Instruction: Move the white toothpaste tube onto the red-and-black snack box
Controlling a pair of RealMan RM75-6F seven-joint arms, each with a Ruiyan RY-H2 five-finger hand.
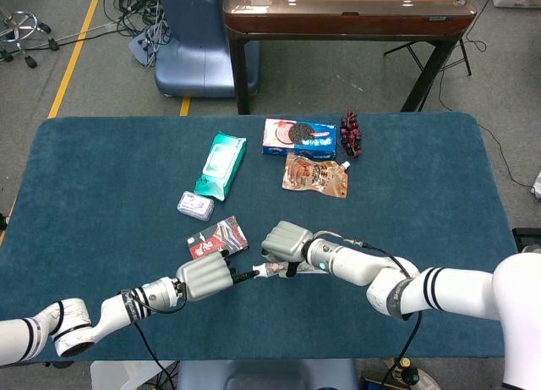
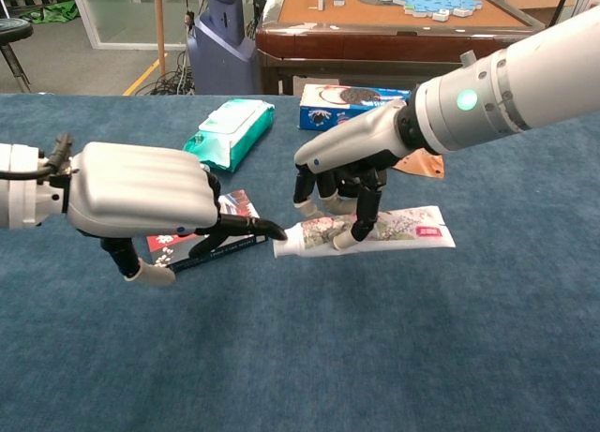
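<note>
Right hand [image 2: 349, 174] sits just right of frame centre in the chest view, palm down over the cap end of the tube [image 2: 370, 231]. Its fingers [image 2: 365, 212] are bent downward and one fingertip presses on the tube's upper face; the tube is actually pinched, not only pressed. In the head view this hand [image 1: 287, 240] covers part of the tube [image 1: 269, 270], leaving most of its length visible at lower centre.

Left hand [image 2: 141, 193] occupies the left of the chest view, fingers apart and grasping nothing. One dark finger [image 2: 246, 228] extends rightward, its tip just beside the tube's cap; contact cannot be confirmed. The hand partly covers the snack box [image 2: 225, 242]. In the head view the left hand [image 1: 204, 277] lies directly below the snack box [image 1: 218, 237].

Tube position: held above the blue table [image 1: 101, 195], cap pointing to frame left, immediately right of the snack box and not on it.

Other items, upper centre of the head view:
- green wipes pack [image 1: 221, 164]
- biscuit box [image 1: 298, 138]
- brown pouch [image 1: 314, 175]
- small pale packet [image 1: 195, 205]
</note>
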